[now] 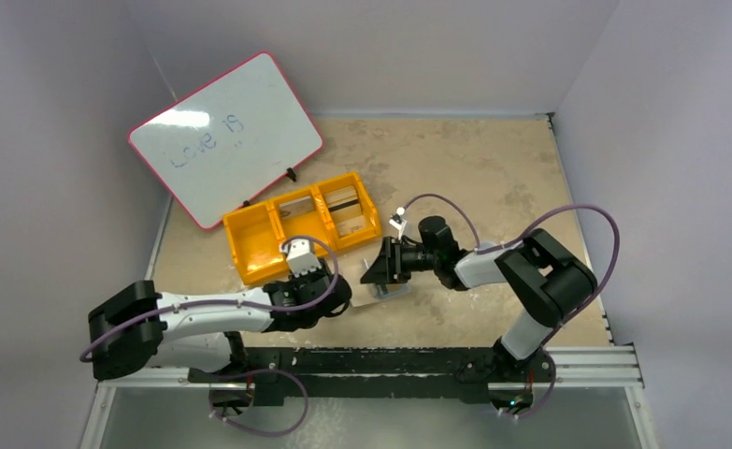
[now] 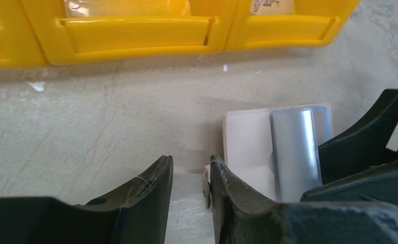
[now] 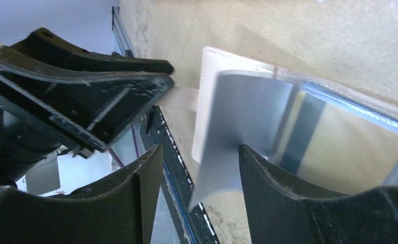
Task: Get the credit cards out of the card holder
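Standing beyond card holder (image 2: pixel 247 147), whiteboard (image 1: pixel 226 136) reads "Love is".

You get bright, even light; glare on the whiteboard (image 1: pixel 186 120), and the sleeve (image 3: pixel 247 112) just ahead of your right claw (image 3: pixel 199 152) is blurry.

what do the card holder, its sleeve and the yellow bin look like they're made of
Card holder: probably leather or faux leather; matte pale surface, with what looks like a stitched edge in the right wrist view.
Sleeve: clear plastic, most likely; smooth shiny face with soft reflections.
Yellow bin: moulded plastic; glossy, even colour, rounded ribs and edges.
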